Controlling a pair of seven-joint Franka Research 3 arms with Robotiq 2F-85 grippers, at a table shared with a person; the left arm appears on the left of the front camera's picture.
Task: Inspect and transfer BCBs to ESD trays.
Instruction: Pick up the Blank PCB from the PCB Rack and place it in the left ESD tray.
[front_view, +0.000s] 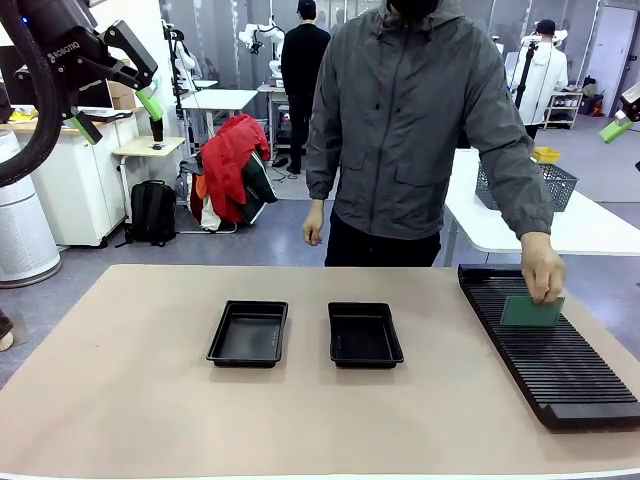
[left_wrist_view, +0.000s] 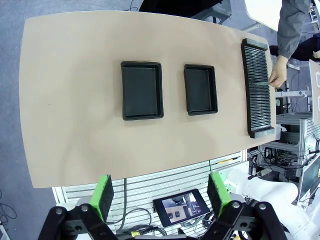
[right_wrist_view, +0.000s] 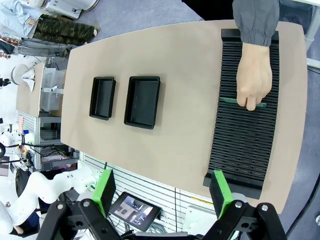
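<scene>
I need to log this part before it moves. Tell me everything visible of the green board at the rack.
The board is a thin, flat, pale green rectangle with a plain face. It stands upright on a long edge across the black slotted rack, toward its far end, face toward the robot. The person's hand pinches its top edge from above. Whether it sits fully in a slot cannot be told.

The person's hand (front_view: 543, 278) hangs over the rack's (front_view: 560, 370) far half, pinching a board (front_view: 531, 311) upright in the slots; I can't come in there. The rack's near half is clear from above. Left of the rack, bare table (front_view: 440, 400) leaves a wide lane before the nearer tray (front_view: 366, 362); the farther tray (front_view: 246, 361) sits beyond, a gap between them.
</scene>
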